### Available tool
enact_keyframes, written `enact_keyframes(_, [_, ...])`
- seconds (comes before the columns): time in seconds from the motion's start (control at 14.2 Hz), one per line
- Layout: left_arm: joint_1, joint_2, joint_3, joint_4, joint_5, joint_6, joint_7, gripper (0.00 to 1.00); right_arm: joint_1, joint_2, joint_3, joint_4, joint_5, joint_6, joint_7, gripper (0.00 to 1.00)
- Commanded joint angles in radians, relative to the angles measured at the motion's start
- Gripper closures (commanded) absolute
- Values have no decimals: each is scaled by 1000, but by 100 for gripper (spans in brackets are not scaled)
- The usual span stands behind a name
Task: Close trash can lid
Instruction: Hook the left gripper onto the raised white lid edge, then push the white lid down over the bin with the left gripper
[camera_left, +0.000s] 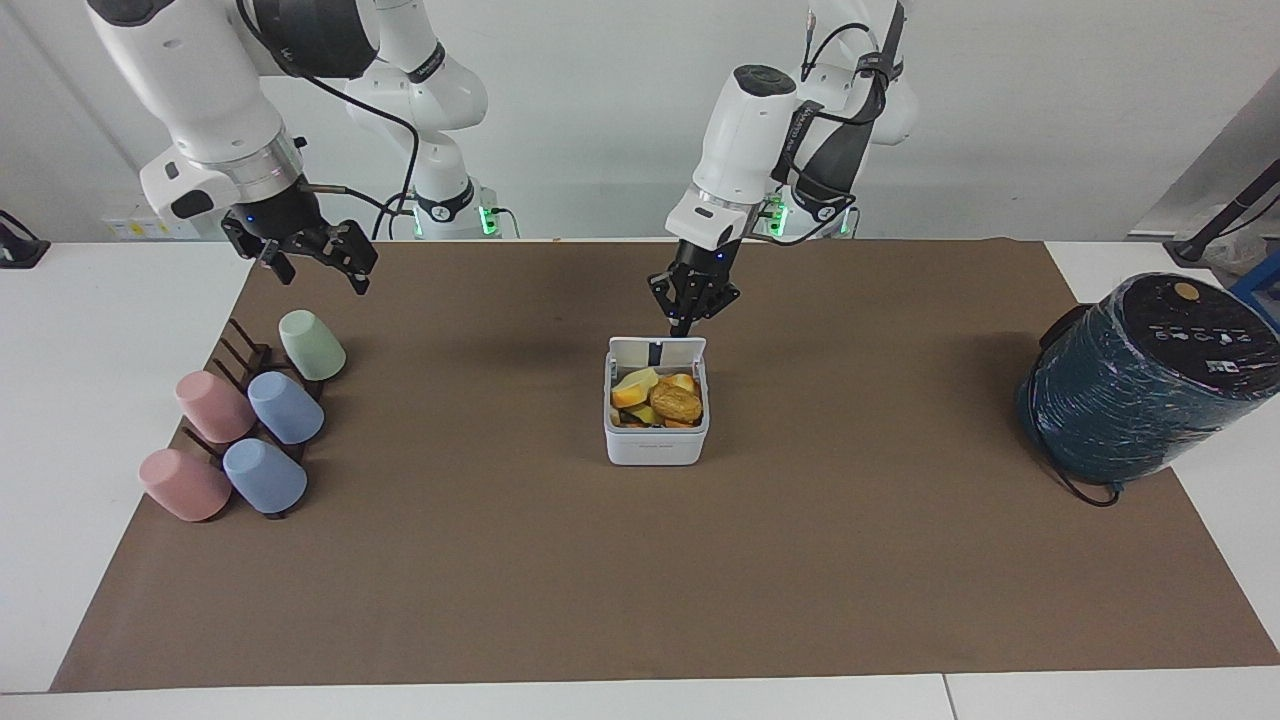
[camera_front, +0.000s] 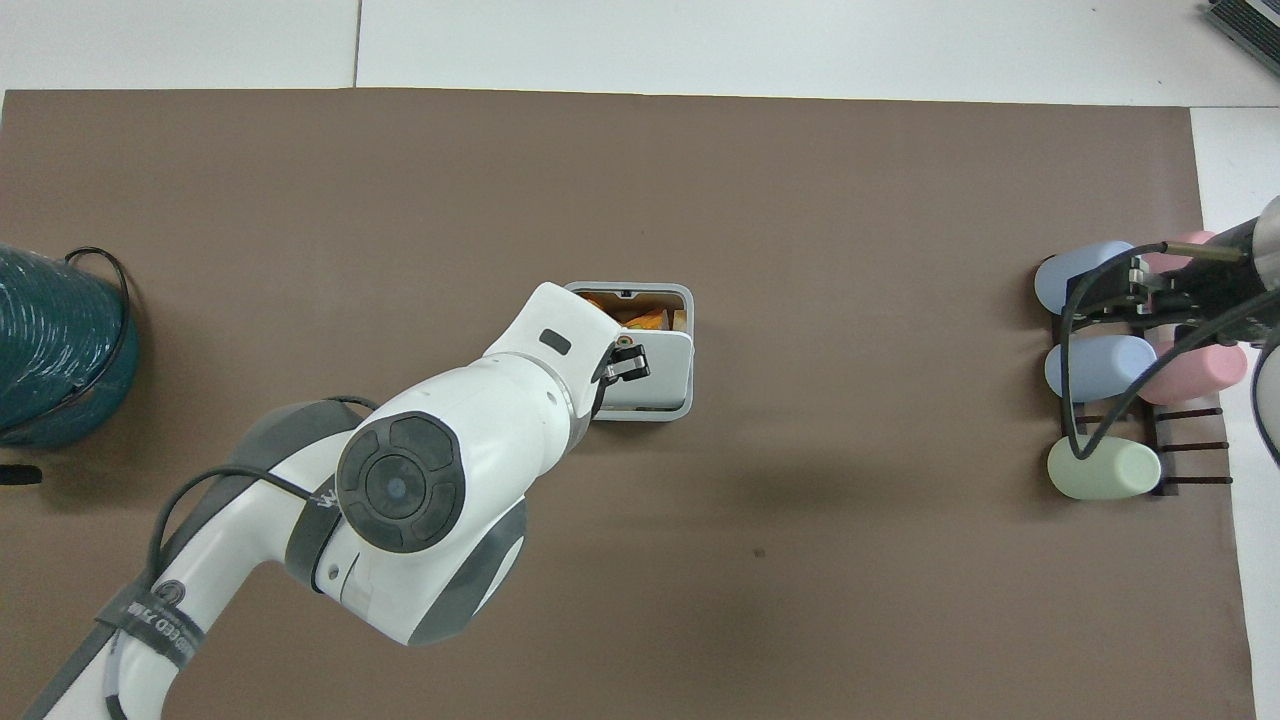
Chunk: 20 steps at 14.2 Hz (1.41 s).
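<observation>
The small white trash can (camera_left: 656, 446) stands mid-mat, with food scraps (camera_left: 660, 398) inside. Its hinged lid (camera_left: 656, 351) is tilted partway down over the opening, blue strip facing the scraps. My left gripper (camera_left: 684, 322) is shut, its tip pressing on the lid's outer face near the free edge. In the overhead view the lid (camera_front: 664, 366) covers most of the trash can (camera_front: 689, 300), with the left gripper (camera_front: 626, 366) on it beside the orange dot. My right gripper (camera_left: 318, 262) is open and waits over the cup rack.
A dark rack with several pastel cups (camera_left: 285, 408) lies at the right arm's end, also in the overhead view (camera_front: 1098, 367). A large teal wrapped cylinder (camera_left: 1140, 390) with a black cable stands at the left arm's end, also in the overhead view (camera_front: 50, 340).
</observation>
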Motion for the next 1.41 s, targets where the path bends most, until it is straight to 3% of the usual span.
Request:
enact_keyframes(0.0, [-15, 45, 12, 10, -23, 93, -28, 96, -8, -17, -2, -20, 19, 0, -30, 0])
enact_keyframes(0.42, [-6, 80, 14, 10, -26, 146, -27, 98, -8, -17, -2, -20, 19, 0, -30, 0])
enact_keyframes(0.85, [-4, 206, 14, 75, -26, 209, -39, 98, -8, -17, -2, -20, 19, 0, -30, 0])
enact_keyframes(1.34, [-3, 250, 15, 77, -26, 245, -44, 100, -8, -17, -2, -20, 19, 0, -30, 0])
